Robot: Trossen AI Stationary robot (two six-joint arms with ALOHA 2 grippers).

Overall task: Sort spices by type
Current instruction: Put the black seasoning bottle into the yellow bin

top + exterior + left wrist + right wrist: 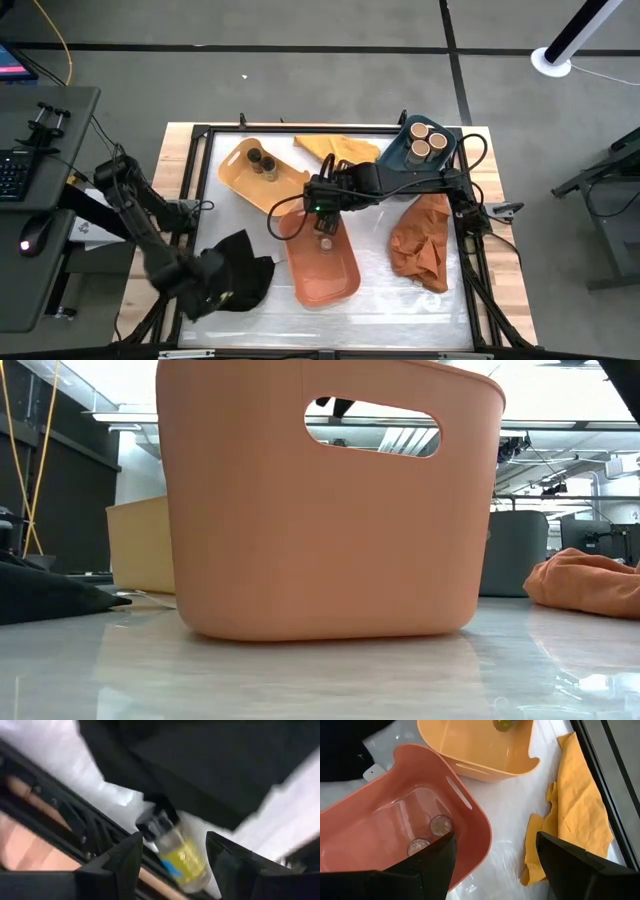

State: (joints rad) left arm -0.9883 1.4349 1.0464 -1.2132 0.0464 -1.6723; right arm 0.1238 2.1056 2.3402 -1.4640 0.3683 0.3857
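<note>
Yellow-filled spice jar point(176, 851) lies tilted just ahead of left gripper point(172, 870) — we see fingers parted, empty; left arm nearer.

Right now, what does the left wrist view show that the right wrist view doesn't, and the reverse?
Only the left wrist view: a small jar with a dark cap and yellow contents lying on the table between the left gripper's open fingers, beside the black cloth.

Only the right wrist view: the right gripper, open and empty, above the orange tub holding two jars, plus the yellow tub and yellow cloth.

Shared: the white table surface.
</note>
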